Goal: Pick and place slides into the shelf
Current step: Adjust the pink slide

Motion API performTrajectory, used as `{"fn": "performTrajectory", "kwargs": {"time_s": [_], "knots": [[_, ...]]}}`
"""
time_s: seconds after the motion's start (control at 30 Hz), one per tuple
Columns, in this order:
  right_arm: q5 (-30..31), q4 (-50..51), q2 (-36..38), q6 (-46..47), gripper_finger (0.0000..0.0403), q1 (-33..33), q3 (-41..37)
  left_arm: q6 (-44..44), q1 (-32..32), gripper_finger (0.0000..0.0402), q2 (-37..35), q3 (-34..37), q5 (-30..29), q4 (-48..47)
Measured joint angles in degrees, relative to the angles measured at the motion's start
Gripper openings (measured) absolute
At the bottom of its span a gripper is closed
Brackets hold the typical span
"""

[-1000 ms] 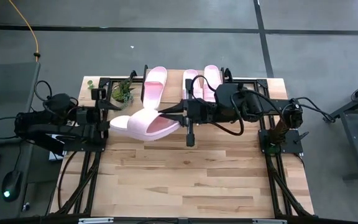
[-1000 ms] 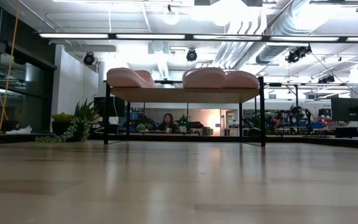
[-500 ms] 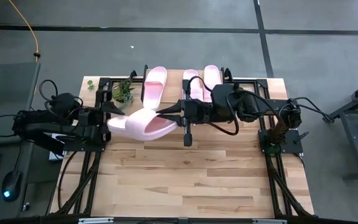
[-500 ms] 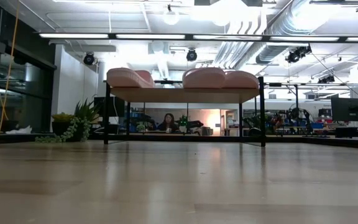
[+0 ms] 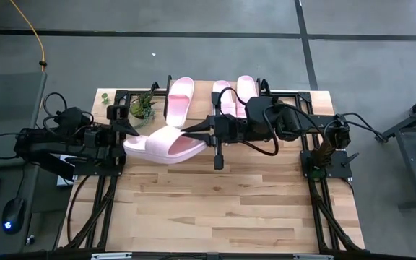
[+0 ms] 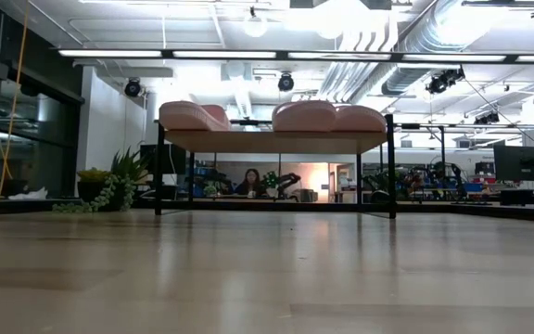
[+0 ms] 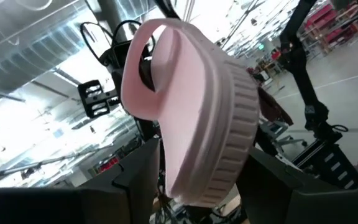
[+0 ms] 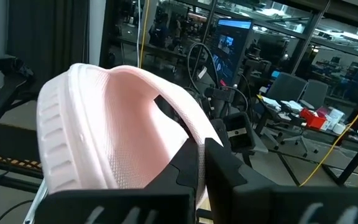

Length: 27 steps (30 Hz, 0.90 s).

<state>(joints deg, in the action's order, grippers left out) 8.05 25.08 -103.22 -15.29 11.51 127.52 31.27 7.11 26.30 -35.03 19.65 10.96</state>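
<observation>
Shelf (image 5: 204, 92) at the table's far edge holds three slides (image 5: 180, 98). The fourth slide (image 5: 166, 144) hangs above the table, gripped by left gripper (image 5: 130, 131) at one end while right gripper (image 5: 193, 133) pinches the other, so it remains to be placed in the gap, I judge.

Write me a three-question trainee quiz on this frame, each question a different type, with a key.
1. True or false: the shelf already carries three slides on its top board.
2. Which gripper grips the lifted slide? A) left gripper only B) right gripper only C) both
3. Fill in: in the high view, the potted plant stands near the shelf's ____ end.

Key: 1 true; 2 C, one at each end of the slide, held above the table; 3 left.
</observation>
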Motion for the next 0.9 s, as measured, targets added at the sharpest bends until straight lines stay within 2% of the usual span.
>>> {"fn": "performTrajectory", "kwargs": {"time_s": [0.17, 0.27, 0.57, 0.8, 0.9], "knots": [[-0.26, -1.45, -1.01, 0.0, 0.0, -0.01, 0.0, -0.04, -0.01, 0.0181, 0.52, 0.0, 0.36, 0.36], [-0.66, -2.27, -1.66, 0.0, 0.0, -0.26, 0.02, -0.36, -0.01, 0.0164, 1.12, 0.0, 0.42, 1.09], [0.42, -2.12, -1.95, -0.02, 0.0, -0.29, 0.02, -0.46, -0.04, 0.0057, 1.66, 0.0, 2.85, 2.53], [0.39, 0.33, -1.79, -0.28, 0.0001, -0.26, 0.07, 0.27, -0.01, 0.0056, 1.6, 0.0, 2.68, 2.36], [0.36, 2.26, -1.73, -1.08, 0.0013, -0.26, 0.11, 0.26, -0.01, 0.0062, 1.6, 0.0, 2.68, 2.09]]}}
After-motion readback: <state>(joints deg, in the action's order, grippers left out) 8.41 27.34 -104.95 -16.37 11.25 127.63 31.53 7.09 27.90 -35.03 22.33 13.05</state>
